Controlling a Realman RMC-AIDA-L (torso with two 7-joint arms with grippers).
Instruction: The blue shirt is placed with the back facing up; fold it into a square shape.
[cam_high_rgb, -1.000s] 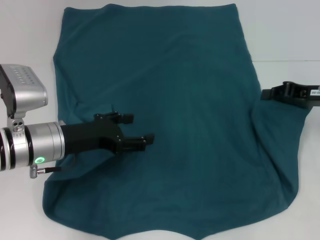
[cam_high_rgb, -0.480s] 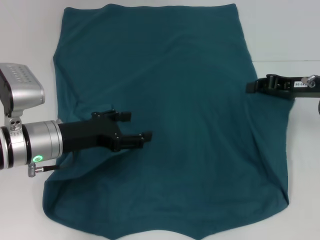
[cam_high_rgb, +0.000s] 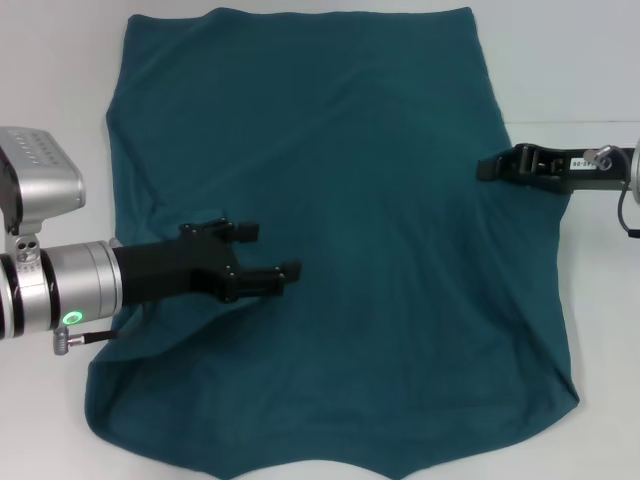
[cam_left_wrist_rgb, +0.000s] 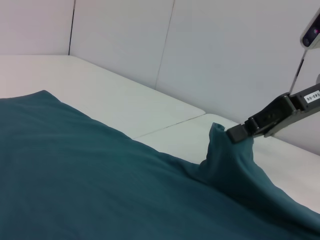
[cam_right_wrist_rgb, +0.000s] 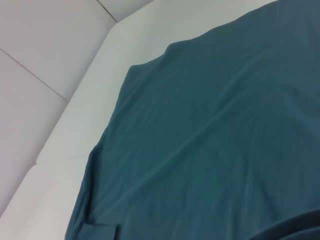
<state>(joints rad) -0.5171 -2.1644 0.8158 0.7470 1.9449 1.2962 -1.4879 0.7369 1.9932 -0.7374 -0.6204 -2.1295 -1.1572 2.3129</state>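
The blue shirt (cam_high_rgb: 340, 180) lies spread on the white table (cam_high_rgb: 60, 80), plain side up, and fills most of the head view. My left gripper (cam_high_rgb: 268, 252) hovers over the shirt's left part, open with nothing between its fingers. At the shirt's right edge, my right gripper (cam_high_rgb: 487, 167) is shut on a pinch of fabric. The left wrist view shows that pinch lifted into a peak (cam_left_wrist_rgb: 220, 150) under the right gripper (cam_left_wrist_rgb: 236, 134). The right wrist view shows the shirt, the table and the white wall panels.
Bare white table shows left of the shirt and to its right (cam_high_rgb: 600, 300). A seam in the tabletop (cam_high_rgb: 570, 122) runs off to the right. White wall panels (cam_left_wrist_rgb: 225, 55) stand behind the table's far edge.
My right gripper has moved left, carrying the shirt's right edge inward over the body. The bulge of fabric at the right has shrunk. My left gripper has drawn back slightly to the left.
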